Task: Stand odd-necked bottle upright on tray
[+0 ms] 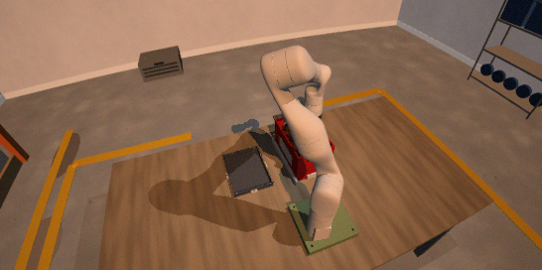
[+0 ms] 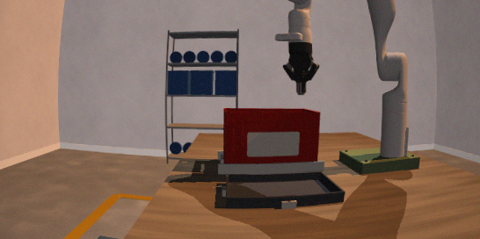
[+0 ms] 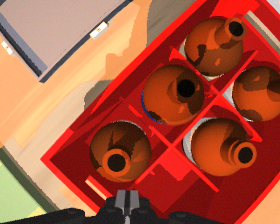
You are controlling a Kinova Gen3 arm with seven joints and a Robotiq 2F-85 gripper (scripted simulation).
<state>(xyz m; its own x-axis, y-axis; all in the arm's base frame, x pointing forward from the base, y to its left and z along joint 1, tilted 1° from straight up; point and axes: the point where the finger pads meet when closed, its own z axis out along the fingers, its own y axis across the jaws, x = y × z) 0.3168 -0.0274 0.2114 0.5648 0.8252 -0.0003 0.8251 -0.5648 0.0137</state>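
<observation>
Red bottle crate (image 1: 303,167) (image 2: 271,119) (image 3: 66,145) below; gripper (image 2: 301,93) (image 3: 127,203) clenched on nothing. Compare necks first; reopen before descending, staying clear of bottle (image 3: 120,150) at eleven o'clock in wrist view.

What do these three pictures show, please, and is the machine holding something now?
They show one robot arm on a green base plate. The first looks down from above, the second from the side, and the third from the arm's wrist, past its gripper. On the table are a red crate and a dark shallow tray. Five brown bottles stand in the crate. The gripper's two fingers are closed together above the crate, holding nothing.
</observation>
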